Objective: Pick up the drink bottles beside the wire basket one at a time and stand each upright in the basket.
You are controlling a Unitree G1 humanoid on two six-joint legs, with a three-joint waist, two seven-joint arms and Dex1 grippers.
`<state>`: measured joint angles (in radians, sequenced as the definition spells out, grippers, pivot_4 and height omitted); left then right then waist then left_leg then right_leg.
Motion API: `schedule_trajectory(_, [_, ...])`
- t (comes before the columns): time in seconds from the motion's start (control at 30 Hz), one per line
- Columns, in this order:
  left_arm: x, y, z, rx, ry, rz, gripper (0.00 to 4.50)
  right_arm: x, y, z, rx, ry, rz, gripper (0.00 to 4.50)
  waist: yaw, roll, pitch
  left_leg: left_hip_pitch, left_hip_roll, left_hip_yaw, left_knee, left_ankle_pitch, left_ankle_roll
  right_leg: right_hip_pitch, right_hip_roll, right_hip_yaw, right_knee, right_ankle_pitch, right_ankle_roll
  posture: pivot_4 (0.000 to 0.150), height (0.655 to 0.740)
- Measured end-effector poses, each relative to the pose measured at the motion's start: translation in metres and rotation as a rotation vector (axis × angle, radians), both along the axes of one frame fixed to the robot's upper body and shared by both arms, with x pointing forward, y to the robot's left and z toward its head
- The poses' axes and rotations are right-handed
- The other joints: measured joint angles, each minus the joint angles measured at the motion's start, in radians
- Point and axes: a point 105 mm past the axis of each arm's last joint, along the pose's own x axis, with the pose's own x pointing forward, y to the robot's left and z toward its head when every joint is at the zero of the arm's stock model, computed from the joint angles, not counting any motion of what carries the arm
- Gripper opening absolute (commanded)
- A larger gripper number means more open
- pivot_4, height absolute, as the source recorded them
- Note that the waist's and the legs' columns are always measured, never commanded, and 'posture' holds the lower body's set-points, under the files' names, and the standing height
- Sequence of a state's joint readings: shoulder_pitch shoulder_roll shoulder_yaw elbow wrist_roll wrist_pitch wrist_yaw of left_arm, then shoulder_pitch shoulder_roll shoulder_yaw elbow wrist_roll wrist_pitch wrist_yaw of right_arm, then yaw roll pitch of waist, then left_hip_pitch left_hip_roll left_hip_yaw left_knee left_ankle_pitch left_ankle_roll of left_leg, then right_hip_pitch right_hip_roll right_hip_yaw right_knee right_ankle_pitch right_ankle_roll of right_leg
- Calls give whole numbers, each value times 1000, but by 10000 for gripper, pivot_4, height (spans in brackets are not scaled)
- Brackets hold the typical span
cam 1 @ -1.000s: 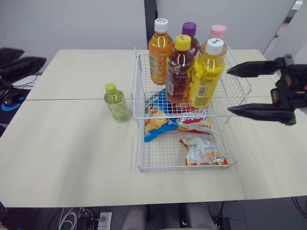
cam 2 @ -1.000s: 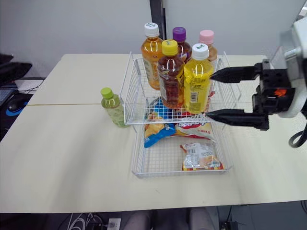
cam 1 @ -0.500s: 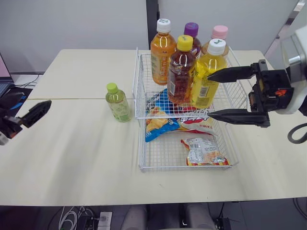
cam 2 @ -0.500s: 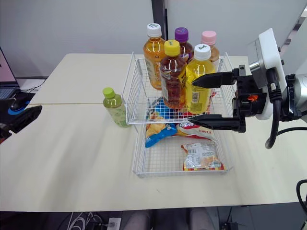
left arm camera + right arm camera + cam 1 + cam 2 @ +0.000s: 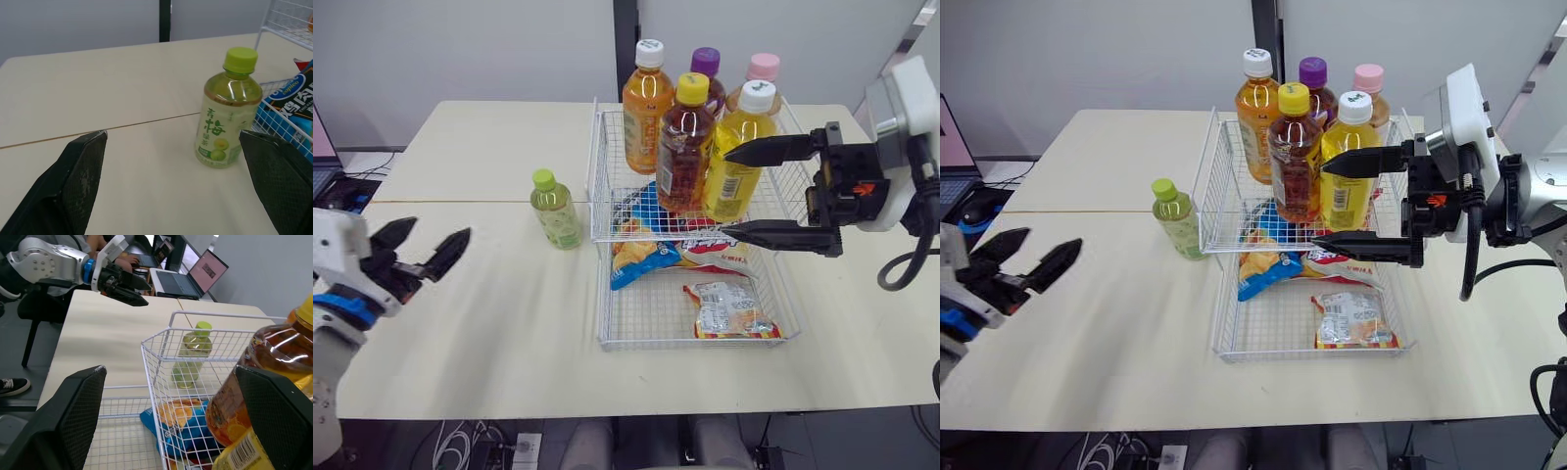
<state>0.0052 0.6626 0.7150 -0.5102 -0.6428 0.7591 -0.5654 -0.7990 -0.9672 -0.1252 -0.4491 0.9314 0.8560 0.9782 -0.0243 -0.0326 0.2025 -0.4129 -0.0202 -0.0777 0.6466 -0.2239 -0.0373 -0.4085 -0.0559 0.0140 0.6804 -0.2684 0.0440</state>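
**One green bottle left outside the basket**

The pale table (image 5: 489,323) carries the wire basket (image 5: 599,196), a two-tier rack. Its upper tier already holds five standing bottles (image 5: 685,147). Snack packets (image 5: 729,308) lie in the lower tier.

At 3 o'clock of the basket hangs the right gripper (image 5: 724,192). Its fingers are spread wide and it has hold of nothing, though the tips reach across the front of the yellow bottle (image 5: 736,157).

The left gripper (image 5: 440,227) hovers over the table at about 8 o'clock of the remaining target. It too is spread wide and empty, and it points toward that target.

The target is the small green bottle (image 5: 554,209). It stands upright on the table just beside the basket's left wall, at 9 o'clock of it.

It looks full, so for its size it probably has some heft (a thin plastic wall like this will likely flex if squeezed hard). The label wrap may be slick.

The best hold is probably across the labelled body at mid-height, below the shoulder, approached from the open side at 9 o'clock. The basket wire crowds the 3 o'clock side. The lime cap (image 5: 240,59) is too narrow for a steady lift.
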Motion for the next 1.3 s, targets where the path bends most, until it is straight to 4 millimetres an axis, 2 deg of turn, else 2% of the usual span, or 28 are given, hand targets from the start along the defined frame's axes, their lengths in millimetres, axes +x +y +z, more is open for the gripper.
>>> schedule_trajectory(0.1, [6,-11,2,8,-12,-32,44567,0,1,0,0,12,-20,45000,0,0,0,0,0,0,0,0,0,0,0,0,0,0,0,1500,7400])
schedule_trajectory(0.3, [19,-29,17,13,-84,-66,44567,-16,7,2,-6,27,33,45000,1,0,0,0,0,0,0,0,0,1,0,0,0,0,0,1500,7400])
schedule_trajectory(0.47, [29,-38,16,23,-93,-92,44567,-16,10,4,-7,24,15,45000,0,0,0,1,0,2,0,0,0,1,1,-1,0,0,0,1500,7400])
schedule_trajectory(0.77, [60,-58,24,-38,-148,-67,44567,-16,14,3,-13,29,19,45000,2,0,0,0,-1,2,0,0,0,2,0,-2,0,0,0,1500,7400])
schedule_trajectory(1.0, [85,-80,15,-70,-120,-21,44567,-18,15,3,-13,33,34,45000,3,-1,0,0,-1,2,0,0,0,2,0,-2,0,0,0,1500,7400])
schedule_trajectory(1.13, [101,-85,6,-81,-85,9,44567,-19,15,3,-13,33,34,45000,2,-1,0,0,-1,2,0,0,0,2,1,-2,0,0,0,1500,7400])
schedule_trajectory(1.3, [112,-89,5,-97,-80,30,44567,-19,15,3,-12,36,39,45000,3,-1,0,0,-1,2,0,0,0,2,0,-2,0,0,0,1500,7400])
